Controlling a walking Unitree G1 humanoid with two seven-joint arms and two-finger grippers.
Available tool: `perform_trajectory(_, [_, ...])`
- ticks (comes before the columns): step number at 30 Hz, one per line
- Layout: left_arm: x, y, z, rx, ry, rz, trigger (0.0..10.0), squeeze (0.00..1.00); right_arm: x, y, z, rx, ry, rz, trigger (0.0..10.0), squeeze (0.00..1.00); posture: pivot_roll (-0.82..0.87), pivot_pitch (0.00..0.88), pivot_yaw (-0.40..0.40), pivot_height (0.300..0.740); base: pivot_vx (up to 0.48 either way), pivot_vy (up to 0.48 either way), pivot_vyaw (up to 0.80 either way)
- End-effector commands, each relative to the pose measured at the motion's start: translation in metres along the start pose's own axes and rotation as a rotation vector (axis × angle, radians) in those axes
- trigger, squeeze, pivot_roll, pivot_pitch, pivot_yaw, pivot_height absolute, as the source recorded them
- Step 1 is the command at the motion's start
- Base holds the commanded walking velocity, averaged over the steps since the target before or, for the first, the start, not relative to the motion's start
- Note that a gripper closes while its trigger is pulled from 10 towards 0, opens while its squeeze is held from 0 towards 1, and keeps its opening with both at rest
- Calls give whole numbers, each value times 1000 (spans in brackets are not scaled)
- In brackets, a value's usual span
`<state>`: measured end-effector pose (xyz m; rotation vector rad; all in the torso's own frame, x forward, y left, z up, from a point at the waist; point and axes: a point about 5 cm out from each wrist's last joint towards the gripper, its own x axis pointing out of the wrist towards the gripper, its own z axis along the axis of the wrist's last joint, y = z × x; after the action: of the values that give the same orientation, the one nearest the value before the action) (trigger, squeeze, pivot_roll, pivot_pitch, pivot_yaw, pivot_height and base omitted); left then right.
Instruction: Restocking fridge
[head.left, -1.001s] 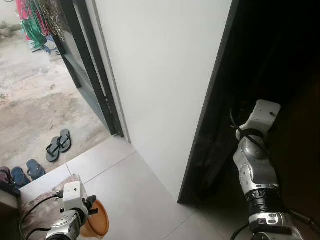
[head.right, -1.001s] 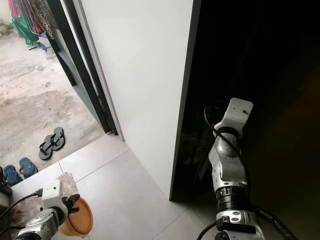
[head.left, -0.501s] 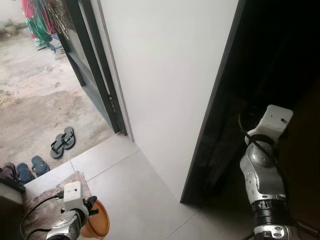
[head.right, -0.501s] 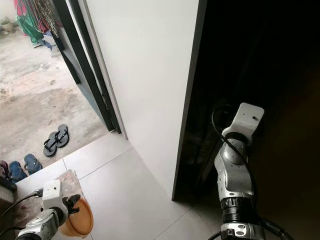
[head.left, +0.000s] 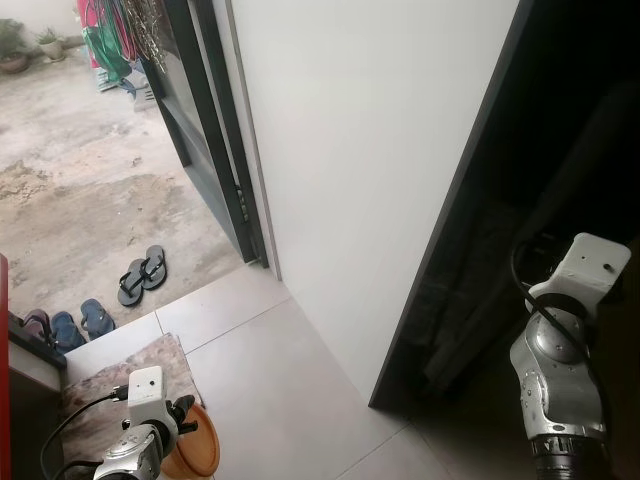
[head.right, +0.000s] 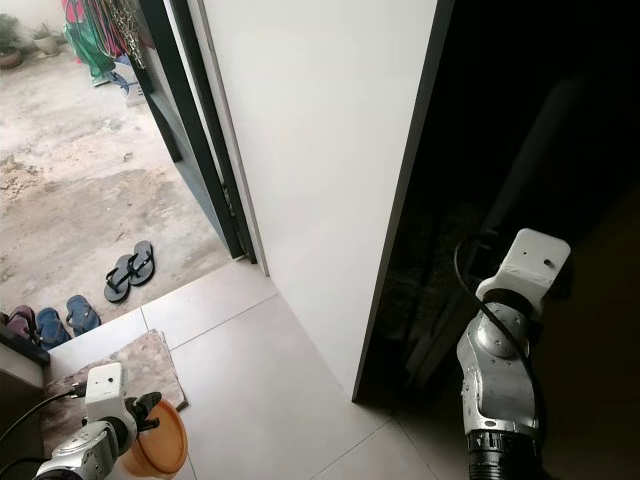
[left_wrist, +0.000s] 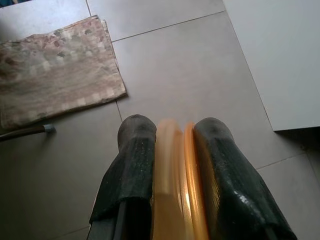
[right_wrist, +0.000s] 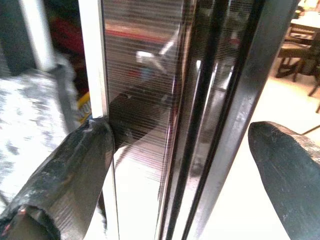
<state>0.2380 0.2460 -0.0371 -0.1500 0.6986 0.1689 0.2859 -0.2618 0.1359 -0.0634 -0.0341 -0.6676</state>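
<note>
One second on and the head view has swung left, so more of the yard outside shows. The right gripper (right_wrist: 180, 165) spreads its fingers wide around the dark fridge door edge, probably pulling it open. The left gripper (left_wrist: 172, 165) pinches an orange bowl (head.left: 192, 452) low over the floor tiles (head.right: 260, 390).

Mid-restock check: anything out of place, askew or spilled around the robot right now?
Nothing is spilled or damaged. The left claw is shut on an orange bowl, held on edge over the tiled floor beside a patterned mat. The right claw is open around the dark door edge. Sandals lie outside.
</note>
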Motion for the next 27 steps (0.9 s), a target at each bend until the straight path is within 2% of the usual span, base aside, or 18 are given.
perform_trajectory(1, [-3, 4, -10, 9, 33, 11, 10000, 0, 4, -41, -16, -11, 83, -181, 10000, 0, -39, 100, 40, 740, 0, 0, 0])
perform_trajectory(3, [-3, 6, -11, 6, 38, 20, 10000, 0, 1, -52, -27, -2, 129, -208, 10000, 0, -39, 99, 39, 740, 0, 0, 0])
perform_trajectory(4, [-3, 6, -11, 6, 38, 20, 10000, 0, 1, -52, -27, -2, 129, -208, 10000, 0, -39, 99, 39, 740, 0, 0, 0])
perform_trajectory(6, [-4, 7, -12, 7, 42, 22, 10000, 0, -4, -66, -41, 7, 184, -254, 10000, 0, -37, 96, 38, 740, 0, 0, 0])
perform_trajectory(10, [-4, 7, -13, 6, 46, 23, 10000, 0, -9, -77, -54, 15, 233, -292, 10000, 0, -38, 92, 38, 740, 0, 0, 0])
perform_trajectory(11, [-5, 8, -16, 7, 53, 23, 10000, 0, -14, -81, -67, 16, 286, -297, 10000, 0, -45, 86, 38, 740, 0, 0, 0])
perform_trajectory(16, [-5, 7, -19, 8, 64, 22, 10000, 0, -22, -78, -91, 3, 369, -224, 10000, 0, -45, 76, 38, 740, 0, 0, 0])
perform_trajectory(17, [-6, 7, -20, 8, 67, 23, 10000, 0, -26, -74, -103, -8, 418, -172, 10000, 0, -45, 76, 38, 740, 0, 0, 0])
perform_trajectory(18, [-6, 7, -20, 8, 67, 23, 10000, 0, -26, -74, -103, -8, 418, -172, 10000, 0, -45, 76, 38, 740, 0, 0, 0])
perform_trajectory(20, [-6, 7, -22, 8, 73, 20, 10000, 0, -37, -70, -129, -35, 528, -98, 10000, 0, -44, 72, 38, 740, 0, 0, 0])
perform_trajectory(23, [-6, 7, -23, 7, 76, 22, 10000, 0, -43, -71, -139, -52, 560, -87, 10000, 0, -42, 80, 38, 740, 0, 0, 0])
perform_trajectory(27, [-9, 15, -29, 0, 96, 39, 10000, 0, -64, -69, -169, -95, 695, 3, 10000, 0, -43, 83, 38, 740, 0, 0, 0])
